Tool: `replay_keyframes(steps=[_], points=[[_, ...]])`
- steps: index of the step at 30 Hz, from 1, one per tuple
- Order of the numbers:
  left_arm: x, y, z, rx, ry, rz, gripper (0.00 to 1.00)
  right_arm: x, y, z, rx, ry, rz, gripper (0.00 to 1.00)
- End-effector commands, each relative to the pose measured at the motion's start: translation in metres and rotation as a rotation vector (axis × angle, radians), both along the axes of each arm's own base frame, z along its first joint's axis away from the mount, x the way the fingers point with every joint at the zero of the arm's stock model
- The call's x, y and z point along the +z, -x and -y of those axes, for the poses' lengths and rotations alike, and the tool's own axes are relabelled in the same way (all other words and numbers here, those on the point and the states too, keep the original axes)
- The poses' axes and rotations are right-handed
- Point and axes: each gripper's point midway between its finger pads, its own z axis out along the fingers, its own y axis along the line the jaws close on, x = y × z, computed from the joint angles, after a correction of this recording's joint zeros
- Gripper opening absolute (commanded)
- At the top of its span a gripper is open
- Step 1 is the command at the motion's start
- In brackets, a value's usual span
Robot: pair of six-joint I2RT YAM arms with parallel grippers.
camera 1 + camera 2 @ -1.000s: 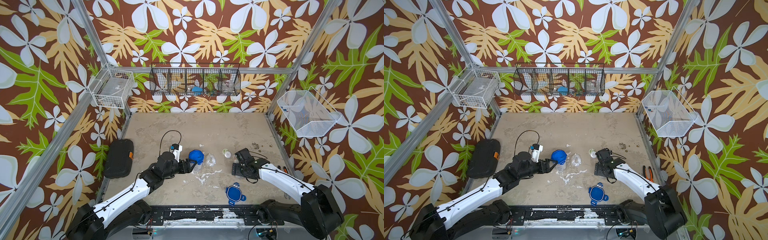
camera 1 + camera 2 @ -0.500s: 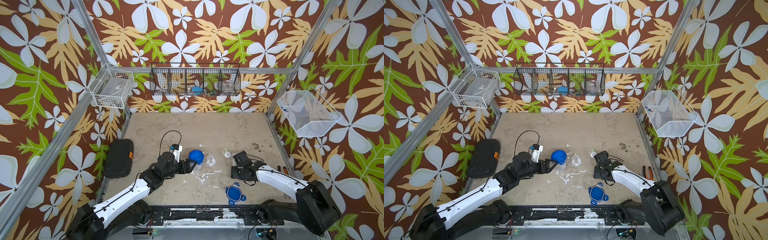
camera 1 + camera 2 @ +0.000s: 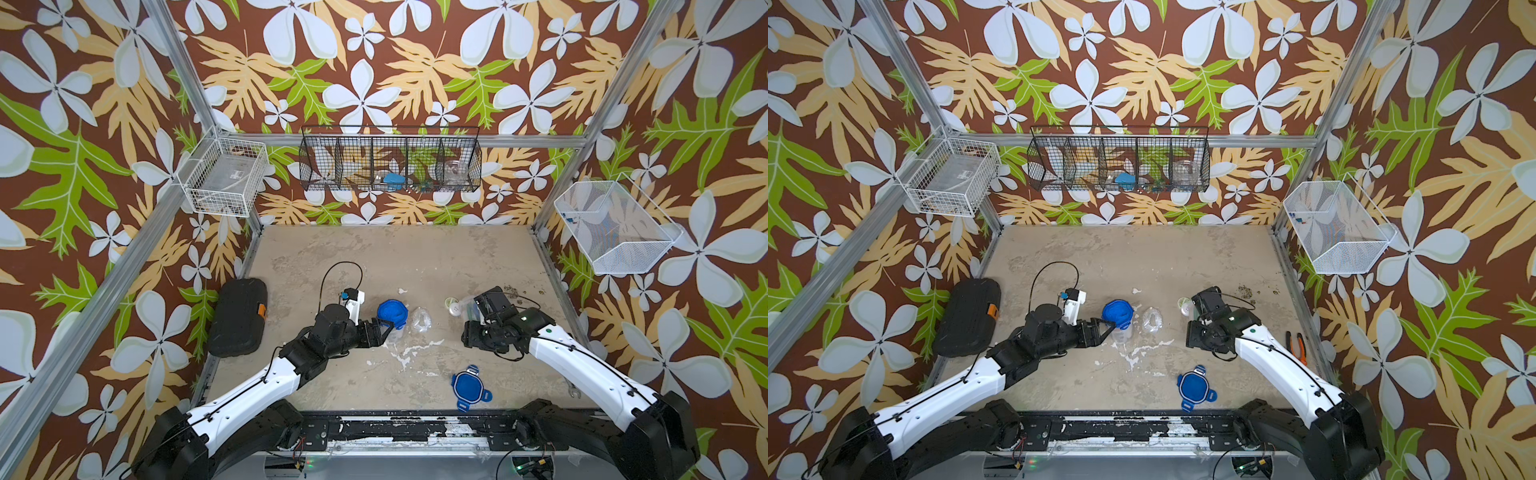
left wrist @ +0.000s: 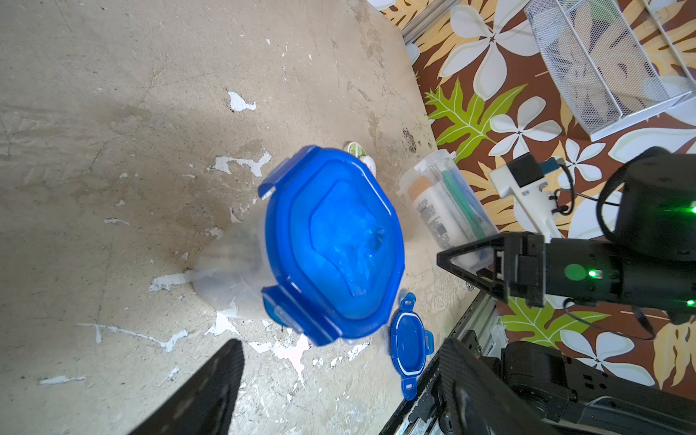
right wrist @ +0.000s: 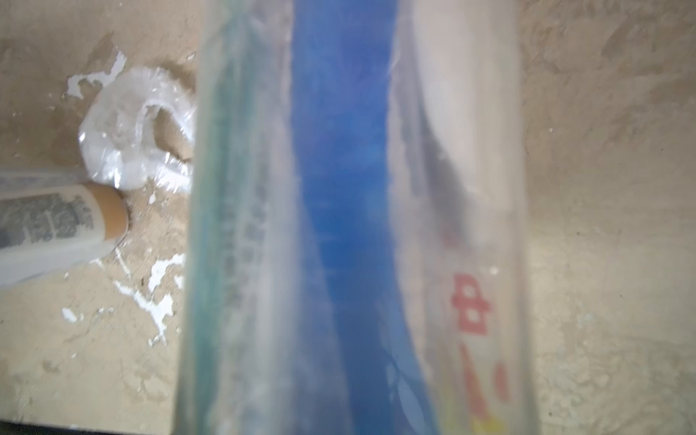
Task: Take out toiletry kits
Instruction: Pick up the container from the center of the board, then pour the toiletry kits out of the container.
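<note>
My right gripper (image 3: 476, 311) is shut on an open clear jar (image 4: 444, 203) lying tilted. Part of the toiletry kits shows inside: a white bottle with a gold cap (image 4: 423, 196) and a green toothbrush (image 4: 457, 199). The right wrist view is filled by this blurred jar (image 5: 350, 226). On the table lie a crumpled clear bag (image 3: 422, 322) and a round tin (image 3: 451, 301). A second jar with a blue lid (image 3: 392, 309) stands upright. My left gripper (image 3: 384, 326) is open, and that jar stands just ahead of its fingertips (image 4: 226, 376).
A loose blue four-tabbed lid (image 3: 469, 386) lies near the front edge. A black case (image 3: 239, 318) sits at the left edge, and pliers (image 3: 1296, 347) lie at the right. Wire baskets (image 3: 390, 166) hang on the back and side walls.
My right gripper's jaws have narrowed onto the open clear jar and it has shifted slightly. The left arm and the lidded jar have not moved.
</note>
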Motion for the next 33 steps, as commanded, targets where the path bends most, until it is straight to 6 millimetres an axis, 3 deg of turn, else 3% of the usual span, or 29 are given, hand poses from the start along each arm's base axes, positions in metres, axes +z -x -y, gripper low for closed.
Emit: replay_keyframes(steps=[1,6,8,10,13,15,17,21,23,25,29,33], points=[[0.002,-0.003,0.002,-0.001,0.009,0.016,0.84,0.008,0.043,-0.007,0.078,-0.059,-0.185,0.52],[0.004,-0.005,0.003,0.003,0.017,0.026,0.85,0.036,0.062,-0.032,0.137,-0.215,-0.307,0.54],[0.004,-0.005,0.003,0.004,0.017,0.026,0.85,0.038,0.064,-0.037,0.129,-0.261,-0.35,0.55],[0.003,-0.005,0.001,0.01,0.019,0.027,0.85,0.021,0.068,-0.04,0.117,-0.282,-0.393,0.55],[0.002,-0.004,0.001,0.012,0.02,0.026,0.86,-0.022,0.082,-0.032,0.1,-0.253,-0.495,0.56],[0.004,-0.004,0.001,0.009,0.021,0.029,0.86,-0.031,0.083,-0.027,0.099,-0.228,-0.518,0.56],[0.006,-0.004,0.002,0.004,0.021,0.033,0.86,-0.016,0.07,-0.026,0.114,-0.202,-0.468,0.59],[0.008,-0.005,0.002,0.006,0.027,0.038,0.86,0.036,0.043,-0.019,0.141,-0.128,-0.348,0.61],[0.009,-0.005,0.002,0.008,0.027,0.039,0.86,0.045,0.042,-0.014,0.145,-0.099,-0.332,0.62],[0.01,-0.005,0.002,0.007,0.03,0.042,0.86,0.034,0.046,-0.009,0.138,-0.081,-0.339,0.63],[0.01,-0.004,0.001,0.01,0.03,0.041,0.86,-0.009,0.066,-0.011,0.117,-0.11,-0.411,0.62],[0.01,-0.004,0.001,0.012,0.029,0.038,0.86,-0.029,0.057,0.002,0.129,-0.006,-0.395,0.69]])
